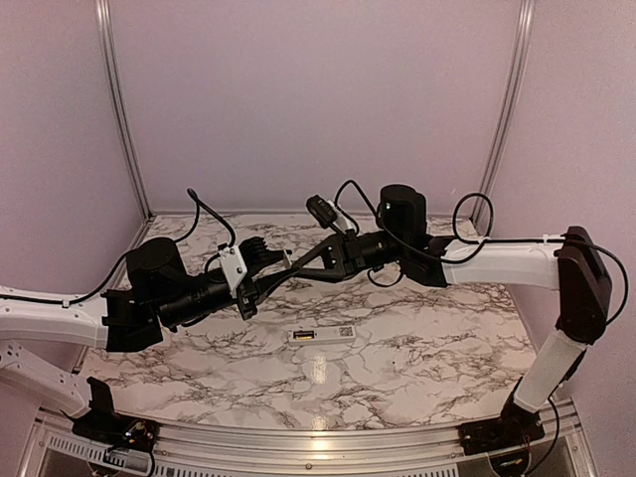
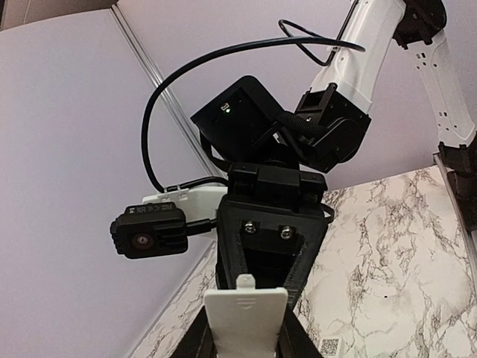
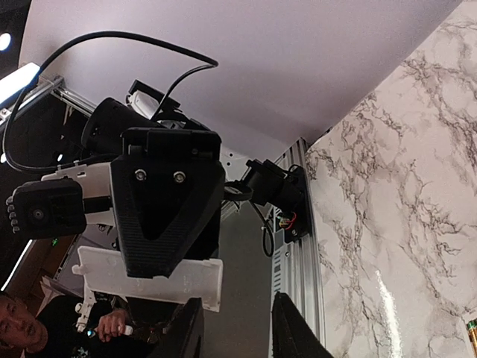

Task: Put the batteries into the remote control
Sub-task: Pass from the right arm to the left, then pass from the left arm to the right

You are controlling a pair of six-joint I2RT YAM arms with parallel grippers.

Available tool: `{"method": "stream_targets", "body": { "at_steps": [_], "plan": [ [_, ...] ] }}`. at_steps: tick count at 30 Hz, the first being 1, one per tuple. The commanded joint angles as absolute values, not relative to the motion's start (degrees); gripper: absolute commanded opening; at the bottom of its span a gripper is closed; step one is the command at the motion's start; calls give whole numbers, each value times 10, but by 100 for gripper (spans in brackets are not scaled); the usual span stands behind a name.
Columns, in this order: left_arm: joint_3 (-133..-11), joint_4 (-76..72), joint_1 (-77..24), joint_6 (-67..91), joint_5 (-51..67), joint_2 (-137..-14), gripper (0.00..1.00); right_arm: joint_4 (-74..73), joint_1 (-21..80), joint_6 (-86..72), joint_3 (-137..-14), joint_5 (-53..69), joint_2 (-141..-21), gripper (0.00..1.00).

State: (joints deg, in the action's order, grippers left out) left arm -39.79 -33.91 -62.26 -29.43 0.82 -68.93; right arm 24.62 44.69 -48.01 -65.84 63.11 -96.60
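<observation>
The white remote control (image 1: 321, 335) lies flat on the marble table (image 1: 417, 358), its dark recess facing up; its coded label (image 2: 332, 347) peeks into the left wrist view. I cannot make out the batteries. Both arms meet in the air above the table. My left gripper (image 2: 246, 337) is shut on a short white cover plate (image 2: 246, 317), tab end pointing away. The right gripper (image 3: 238, 328) faces it, open, its fingers apart with nothing between them. In the right wrist view the cover plate (image 3: 201, 280) sits just beyond those fingertips, under the left gripper's black body (image 3: 168, 216).
Aluminium rails (image 1: 298, 437) edge the table's near side, and grey walls (image 1: 318, 99) close the back and sides. Cables (image 1: 214, 224) loop off both wrists. A person's face (image 3: 19, 328) shows past the table edge in the right wrist view.
</observation>
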Motion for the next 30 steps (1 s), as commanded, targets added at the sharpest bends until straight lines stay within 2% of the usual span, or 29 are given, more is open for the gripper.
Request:
{"method": "stream_targets", "body": {
  "at_steps": [1,6,11,30],
  "plan": [
    [-434,-250,-623,-301,-20,-676,19,196,403,-443,-646,623,-935,37],
    [-487,-112,-616,-303,-40,-693,20,54,380,-329,-658,588,-907,43],
    [-514,-37,-612,-296,-48,-720,19,-46,383,-247,-675,569,-886,48],
    [-575,26,-611,-291,-20,-798,20,-104,446,-222,-724,537,-922,37]
  ]
}}
